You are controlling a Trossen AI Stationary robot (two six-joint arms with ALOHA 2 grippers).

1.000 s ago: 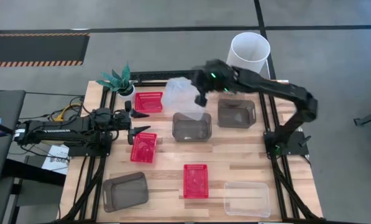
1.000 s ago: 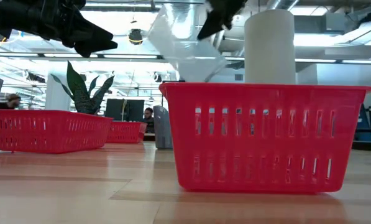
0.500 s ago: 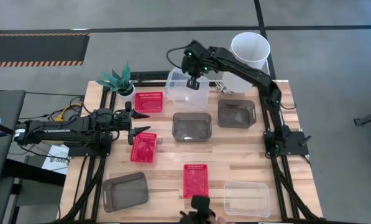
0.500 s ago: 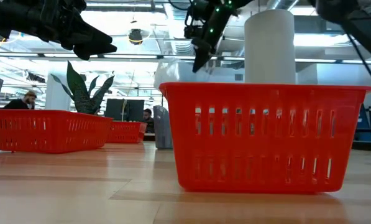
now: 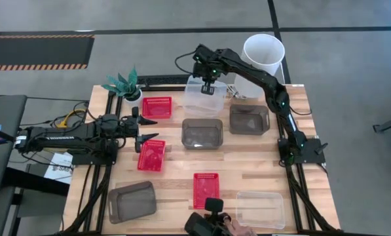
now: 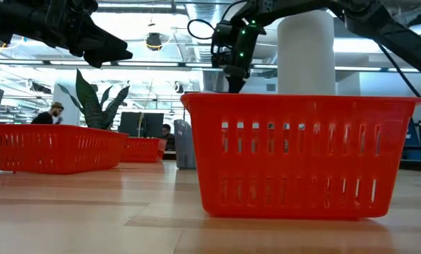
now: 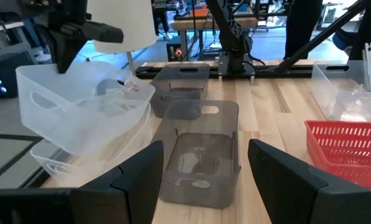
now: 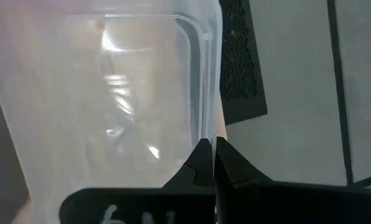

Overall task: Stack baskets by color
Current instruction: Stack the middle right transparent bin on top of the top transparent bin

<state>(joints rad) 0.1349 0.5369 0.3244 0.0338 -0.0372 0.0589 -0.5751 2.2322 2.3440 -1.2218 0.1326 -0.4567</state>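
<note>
My right gripper (image 5: 207, 86) reaches down at the table's far middle, shut on a clear basket (image 5: 202, 98). That basket hangs tilted over a second clear basket (image 7: 51, 160). My left gripper (image 5: 147, 129) hovers open and empty at the table's left, beside two red baskets (image 5: 156, 107) (image 5: 151, 155). A third red basket (image 5: 206, 190) stands near the front edge. Grey baskets stand at the centre (image 5: 202, 133), right of centre (image 5: 249, 118) and front left (image 5: 131, 201). Another clear basket (image 5: 260, 209) sits at the front right. My right gripper pinches the clear basket's rim (image 8: 205, 138) on its far side, one finger inside the wall and one outside. The fingers (image 7: 66, 46) come from above, pointing steeply down. The basket hangs tilted, held side higher, over the second clear basket; whether the two touch I cannot tell.
A tall white cylinder (image 5: 263, 56) stands just beyond the far right corner, and a small potted plant (image 5: 123, 84) at the far left corner. A person's hand with a dark object (image 5: 211, 223) shows at the front edge. Bare wood lies between the front and middle baskets.
My right gripper has swung toward the table's far edge and sunk, tipping to point more steeply down. The clear basket went with it, from high and strongly tilted to low over the second clear basket. A hand with a dark object has appeared at the front edge.
</note>
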